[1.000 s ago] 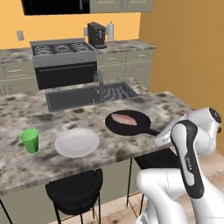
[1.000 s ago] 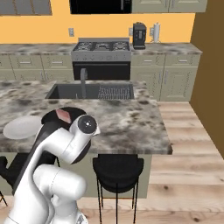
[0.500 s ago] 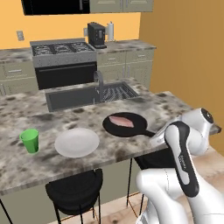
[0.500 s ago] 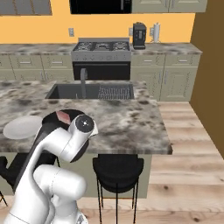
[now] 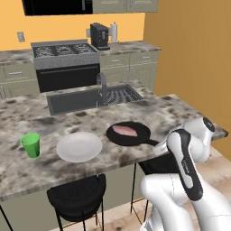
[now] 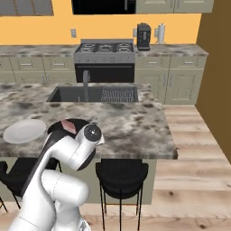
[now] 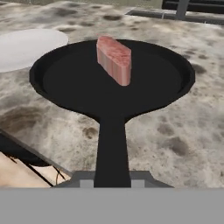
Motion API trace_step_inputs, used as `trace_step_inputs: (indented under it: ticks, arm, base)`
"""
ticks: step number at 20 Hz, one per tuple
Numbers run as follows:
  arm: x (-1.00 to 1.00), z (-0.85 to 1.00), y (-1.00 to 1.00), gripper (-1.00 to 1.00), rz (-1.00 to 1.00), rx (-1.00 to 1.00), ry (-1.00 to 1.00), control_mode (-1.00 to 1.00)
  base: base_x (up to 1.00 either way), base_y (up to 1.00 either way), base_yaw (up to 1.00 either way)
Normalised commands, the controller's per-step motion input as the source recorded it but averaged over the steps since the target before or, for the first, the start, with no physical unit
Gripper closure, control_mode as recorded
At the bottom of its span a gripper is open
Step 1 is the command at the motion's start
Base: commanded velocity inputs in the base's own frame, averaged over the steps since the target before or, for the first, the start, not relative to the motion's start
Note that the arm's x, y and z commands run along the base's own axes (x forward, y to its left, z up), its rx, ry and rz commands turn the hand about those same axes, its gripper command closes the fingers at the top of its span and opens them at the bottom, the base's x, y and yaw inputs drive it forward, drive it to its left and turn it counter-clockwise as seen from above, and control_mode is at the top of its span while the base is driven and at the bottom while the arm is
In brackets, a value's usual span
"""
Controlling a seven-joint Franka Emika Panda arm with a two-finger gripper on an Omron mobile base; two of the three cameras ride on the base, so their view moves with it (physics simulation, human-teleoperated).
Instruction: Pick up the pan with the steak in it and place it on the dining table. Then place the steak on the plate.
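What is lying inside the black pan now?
Inside the pan lies the steak, a pinkish-red slab. The pan's base right under it is covered, so it cannot be seen.

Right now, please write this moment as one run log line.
gripper: shut on pan handle | pan: over dining table | steak: in pan | plate: beside pan, bare | green cup: past plate

Home kitchen for sure: black gas stove [image 5: 66, 63], mottled granite island counter [image 5: 180, 110] with inset sink [image 5: 76, 101], grey-green cabinets [image 6: 180, 83], black coffee maker [image 6: 143, 37].
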Motion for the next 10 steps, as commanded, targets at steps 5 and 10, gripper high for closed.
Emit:
trace_step_inputs:
  ticks: [5,10]
  arm:
    - [0.37,-0.39,0.09,1.00,-0.01,0.00,0.00,-1.00]
    - [0.34,-0.47,0.20,1.00,-0.02,0.00,0.00,-1.00]
  base:
    - [0.00,0.00,0.00]
    - [0.00,0.00,0.00]
